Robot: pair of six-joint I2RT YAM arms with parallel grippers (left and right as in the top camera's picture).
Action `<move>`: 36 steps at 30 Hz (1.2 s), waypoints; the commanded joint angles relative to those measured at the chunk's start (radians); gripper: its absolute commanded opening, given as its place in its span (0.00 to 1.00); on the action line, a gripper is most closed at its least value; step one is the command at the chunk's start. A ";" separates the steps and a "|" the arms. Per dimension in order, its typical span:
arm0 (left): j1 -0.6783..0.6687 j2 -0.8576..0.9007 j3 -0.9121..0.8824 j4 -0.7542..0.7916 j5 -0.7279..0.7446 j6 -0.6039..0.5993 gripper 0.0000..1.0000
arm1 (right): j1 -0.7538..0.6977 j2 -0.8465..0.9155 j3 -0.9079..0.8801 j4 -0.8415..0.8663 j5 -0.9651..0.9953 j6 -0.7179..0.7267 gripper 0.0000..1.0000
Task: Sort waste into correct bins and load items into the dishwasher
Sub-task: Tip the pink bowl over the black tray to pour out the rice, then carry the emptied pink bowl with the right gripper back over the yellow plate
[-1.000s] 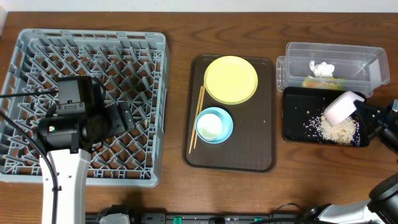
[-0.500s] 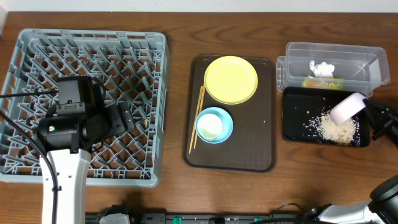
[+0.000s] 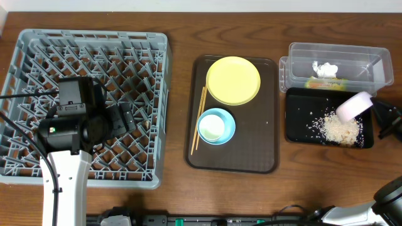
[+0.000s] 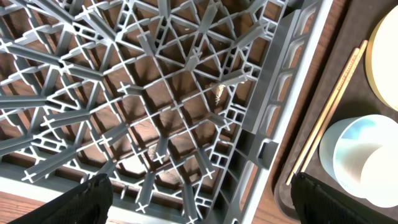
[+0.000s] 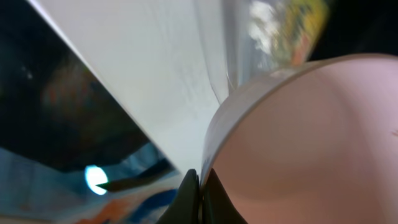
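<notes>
My right gripper [image 3: 379, 117] is shut on the rim of a white bowl [image 3: 353, 105], held tilted over the right end of the black tray [image 3: 298, 122]. The pinch shows in the right wrist view [image 5: 200, 193] on the bowl [image 5: 298, 143]. Rice scraps [image 3: 339, 129] lie heaped in the tray. The clear tub [image 3: 358, 55] holds a white napkin [image 3: 325, 69] and the wrapper [image 3: 319, 82]. The yellow plate [image 3: 233, 80], chopsticks [image 3: 199, 119] and blue bowl [image 3: 217, 125] with the white cup [image 3: 212, 128] sit on the brown tray. My left gripper [image 4: 199, 202] is open and empty above the grey dish rack [image 3: 38, 50].
The dark brown serving tray [image 3: 251, 157] lies mid-table between the rack and the bins. The clear tub stands directly behind the black tray. In the left wrist view the rack's right wall [image 4: 273, 118] runs beside the chopsticks [image 4: 329, 109] and blue bowl [image 4: 348, 134].
My right gripper has drawn the tilted white bowl to the right and slightly back over the black tray. The rice heap stays in the tray. The left arm has not moved.
</notes>
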 commanded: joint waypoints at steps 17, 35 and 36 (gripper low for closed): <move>0.005 0.001 0.022 -0.002 -0.005 -0.005 0.93 | 0.129 0.006 -0.003 0.123 -0.206 -0.440 0.01; 0.005 0.001 0.022 0.001 -0.005 -0.005 0.93 | 0.526 0.006 -0.003 0.352 -0.204 -0.199 0.01; 0.005 0.001 0.022 0.001 -0.005 -0.005 0.93 | 0.550 0.006 -0.003 0.410 -0.201 -0.157 0.01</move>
